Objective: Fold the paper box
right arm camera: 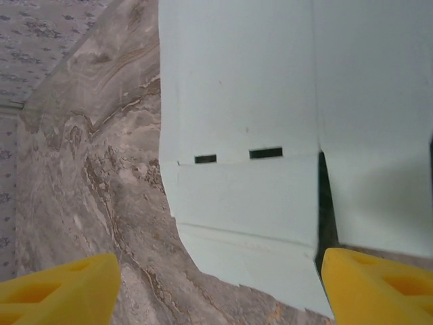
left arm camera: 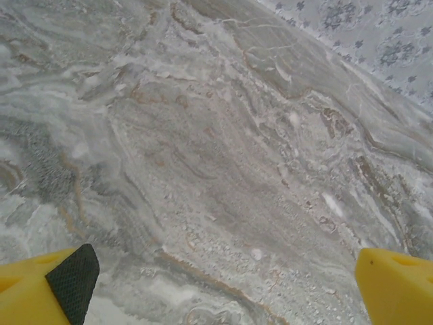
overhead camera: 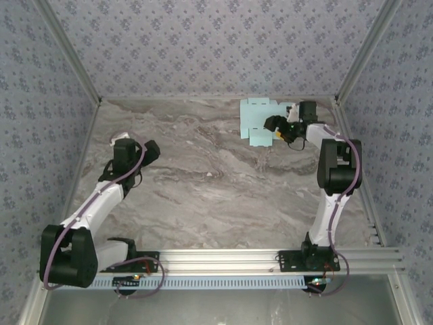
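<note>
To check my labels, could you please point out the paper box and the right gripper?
paper box (overhead camera: 256,125), top external view, middle of the flat blank.
right gripper (right arm camera: 220,288), right wrist view, midway between its yellow fingertips.

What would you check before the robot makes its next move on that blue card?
1. Paper box lying flat, unfolded on the table: ok.
2. Right gripper open at the box's edge: ok.
3. Right gripper touching the card: cannot tell.
4. Left gripper open, over the table, away from the box: ok.
5. Working room: box near the back wall, probably tight: not ok.
</note>
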Motion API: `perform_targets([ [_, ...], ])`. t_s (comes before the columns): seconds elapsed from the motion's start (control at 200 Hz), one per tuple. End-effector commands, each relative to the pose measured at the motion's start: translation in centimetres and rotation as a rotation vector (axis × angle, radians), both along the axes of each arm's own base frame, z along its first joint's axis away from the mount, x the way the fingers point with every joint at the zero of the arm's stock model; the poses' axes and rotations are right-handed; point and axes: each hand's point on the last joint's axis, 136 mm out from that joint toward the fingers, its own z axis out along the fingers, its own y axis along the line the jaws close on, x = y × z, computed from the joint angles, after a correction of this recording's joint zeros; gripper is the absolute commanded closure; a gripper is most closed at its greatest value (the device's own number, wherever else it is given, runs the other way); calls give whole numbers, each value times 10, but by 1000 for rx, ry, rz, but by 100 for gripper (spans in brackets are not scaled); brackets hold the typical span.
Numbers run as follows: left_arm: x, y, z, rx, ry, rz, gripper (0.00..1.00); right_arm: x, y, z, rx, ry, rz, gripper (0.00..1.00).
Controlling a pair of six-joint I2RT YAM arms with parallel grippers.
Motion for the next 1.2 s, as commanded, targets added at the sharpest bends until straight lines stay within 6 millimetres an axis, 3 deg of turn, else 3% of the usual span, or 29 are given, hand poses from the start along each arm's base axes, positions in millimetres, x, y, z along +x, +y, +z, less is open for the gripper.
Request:
perform_targets([
  [0.0, -10, 3, -1, 25, 17, -4, 1, -4, -3, -13, -7, 55, 36, 20],
  [0.285, -18, 6, -3, 48, 36, 0, 1, -9, 6, -34, 42, 103, 86, 25],
  [0.565, -18, 3, -6, 22, 54, 1, 1, -8, 23, -34, 107, 98, 157, 52],
  [0.64, -17, 0, -6, 14, 53, -7, 1, -8, 28, -31, 137, 87, 180, 66],
  [0.934, -11, -10, -7, -31, 51, -43, 1, -31, 64, -29, 185, 87, 274, 84],
  [1.064, -7, -17, -14, -57, 78, -62, 1, -44, 83, -29, 178, 94, 307, 85],
  [1.194, -4, -23, -21, -60, 104, -91, 1, -44, 71, -28, 114, 74, 240, 64],
])
